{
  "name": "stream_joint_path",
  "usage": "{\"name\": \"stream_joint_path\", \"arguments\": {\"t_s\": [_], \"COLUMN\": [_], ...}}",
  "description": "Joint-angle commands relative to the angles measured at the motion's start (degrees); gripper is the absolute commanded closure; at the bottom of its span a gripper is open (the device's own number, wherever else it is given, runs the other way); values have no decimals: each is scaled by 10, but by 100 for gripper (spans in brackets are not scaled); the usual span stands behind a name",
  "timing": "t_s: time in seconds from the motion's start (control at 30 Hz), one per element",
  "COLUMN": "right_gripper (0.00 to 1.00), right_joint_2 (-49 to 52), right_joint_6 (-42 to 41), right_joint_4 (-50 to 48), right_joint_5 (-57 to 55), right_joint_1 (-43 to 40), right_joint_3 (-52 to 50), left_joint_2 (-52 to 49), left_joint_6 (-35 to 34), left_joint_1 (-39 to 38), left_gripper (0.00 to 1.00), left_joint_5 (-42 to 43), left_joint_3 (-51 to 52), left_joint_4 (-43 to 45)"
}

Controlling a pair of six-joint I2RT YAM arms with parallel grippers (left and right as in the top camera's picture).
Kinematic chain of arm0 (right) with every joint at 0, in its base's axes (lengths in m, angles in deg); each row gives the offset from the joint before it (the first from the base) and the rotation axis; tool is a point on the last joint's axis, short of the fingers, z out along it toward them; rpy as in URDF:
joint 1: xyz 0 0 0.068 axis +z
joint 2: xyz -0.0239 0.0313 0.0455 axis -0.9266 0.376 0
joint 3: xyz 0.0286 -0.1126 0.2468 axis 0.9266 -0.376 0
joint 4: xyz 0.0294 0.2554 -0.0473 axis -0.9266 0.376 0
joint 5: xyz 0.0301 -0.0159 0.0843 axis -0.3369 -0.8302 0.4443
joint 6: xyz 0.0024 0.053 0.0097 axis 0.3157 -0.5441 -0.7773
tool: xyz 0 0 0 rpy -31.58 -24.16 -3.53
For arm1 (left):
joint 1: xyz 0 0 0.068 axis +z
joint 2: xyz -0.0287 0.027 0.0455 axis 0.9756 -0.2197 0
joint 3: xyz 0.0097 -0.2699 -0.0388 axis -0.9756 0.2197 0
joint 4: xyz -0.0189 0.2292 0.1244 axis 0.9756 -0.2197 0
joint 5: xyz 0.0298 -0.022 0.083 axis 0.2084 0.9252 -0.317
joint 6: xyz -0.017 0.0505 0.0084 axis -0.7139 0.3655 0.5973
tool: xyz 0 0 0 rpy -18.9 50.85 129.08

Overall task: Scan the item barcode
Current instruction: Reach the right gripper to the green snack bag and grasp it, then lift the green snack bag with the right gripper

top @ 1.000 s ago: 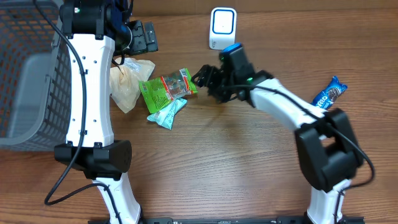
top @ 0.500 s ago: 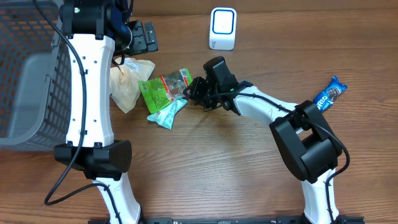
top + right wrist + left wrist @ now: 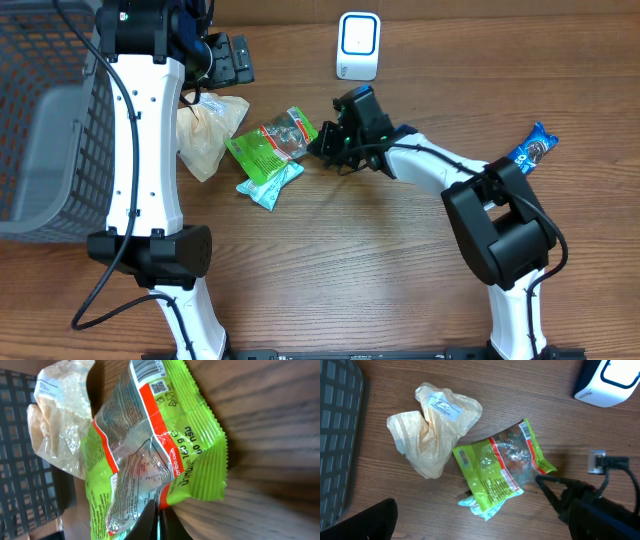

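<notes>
Forearm stretched leftward, the right tool is clamped on the edge of the green packet lying on the worktop; the left tool hangs wide open. The right wrist view shows the packet's barcode, which cannot be made out from overhead.

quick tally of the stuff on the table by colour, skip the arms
green crinkly snack packet: 1
pale teal packet: 1
blue biscuit packet: 1
tan crumpled plastic bag: 1
white box-shaped scanner: 1
grey mesh basket: 1
total: 6
</notes>
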Motion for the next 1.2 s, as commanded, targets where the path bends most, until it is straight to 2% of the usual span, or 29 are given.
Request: {"name": "stream_joint_path", "arguments": {"t_s": [0.0,0.33,0.53,0.73,0.93,1.17], "right_gripper": [96,96,95,91,82,76], "right_joint_2": [-20,-40,-40,-40,-50,-124], "right_joint_6": [65,163,212,242,254,234], "right_joint_4": [22,216,295,321,337,337], "right_joint_5": [42,47,63,80,106,107], "right_joint_1": [-36,-127,-186,-223,-225,-220], "right_joint_3": [0,0,0,0,25,46], "left_joint_2": [9,9,9,9,9,9], "left_joint_6": [3,3,3,3,3,3], "left_joint_1": [0,0,0,0,0,0], "left_gripper": [0,0,0,0,0,0], "left_joint_5": [1,1,1,1,1,1], "left_joint_3": [3,3,3,3,3,3], "left_joint_4": [1,1,1,1,1,1]}}
